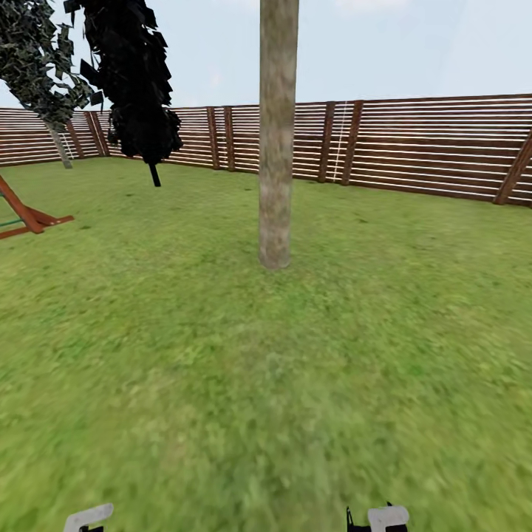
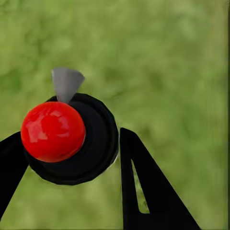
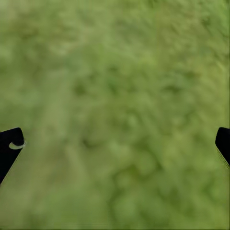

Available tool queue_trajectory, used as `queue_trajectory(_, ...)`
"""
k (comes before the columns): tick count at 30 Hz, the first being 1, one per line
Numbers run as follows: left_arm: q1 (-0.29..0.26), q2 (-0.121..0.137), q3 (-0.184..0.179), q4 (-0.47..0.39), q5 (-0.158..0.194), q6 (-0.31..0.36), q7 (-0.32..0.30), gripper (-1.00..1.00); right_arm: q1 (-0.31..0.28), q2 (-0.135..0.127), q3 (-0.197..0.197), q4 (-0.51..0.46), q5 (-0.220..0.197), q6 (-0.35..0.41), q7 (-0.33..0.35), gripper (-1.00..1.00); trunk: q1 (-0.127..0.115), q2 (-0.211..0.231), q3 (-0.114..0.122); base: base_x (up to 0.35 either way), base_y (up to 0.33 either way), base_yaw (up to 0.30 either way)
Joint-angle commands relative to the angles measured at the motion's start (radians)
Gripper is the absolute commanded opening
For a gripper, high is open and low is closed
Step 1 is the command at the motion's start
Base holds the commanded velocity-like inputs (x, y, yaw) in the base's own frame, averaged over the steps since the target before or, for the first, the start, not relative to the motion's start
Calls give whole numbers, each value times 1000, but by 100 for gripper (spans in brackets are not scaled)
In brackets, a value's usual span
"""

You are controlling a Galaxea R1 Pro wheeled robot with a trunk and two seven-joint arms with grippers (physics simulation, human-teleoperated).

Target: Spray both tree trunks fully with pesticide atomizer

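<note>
One thick, bare, pale grey-brown tree trunk (image 1: pixel 277 148) rises straight ahead on the lawn in the head view, its leaves above the frame. In the left wrist view my left gripper (image 2: pixel 69 136) is shut on a round black-bodied bottle with a glossy red ball top and a grey nozzle, which I take to be the pesticide atomizer (image 2: pixel 72 143) seen end-on. Black fingers (image 2: pixel 143 191) flank it over grass. My right gripper (image 3: pixel 119 134) is open with only blurred grass between its tips. A second thick-trunked tree is out of view.
A brown slatted fence (image 1: pixel 414 148) bounds the lawn behind the trunk. At the far left stand a black-leaved thin tree (image 1: pixel 133 81) and a leaning mottled-leaved one (image 1: pixel 33 59), with a red-brown wooden frame (image 1: pixel 29 218) on the grass. White arm parts (image 1: pixel 388 517) show at the bottom edge.
</note>
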Motion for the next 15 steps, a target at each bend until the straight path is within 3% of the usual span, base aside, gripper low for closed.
queue_trajectory(1, 0, 0, 0, 0, 0, 0, 1, -100, 0, 0, 0, 0, 0, 0, 0, 100, 0, 0, 0, 340, 0, 0)
queue_trajectory(15, 0, 0, 0, 0, 0, 1, 1, -100, 1, 0, 0, 0, 0, 1, 0, 100, 0, 0, 0, 340, 0, 0)
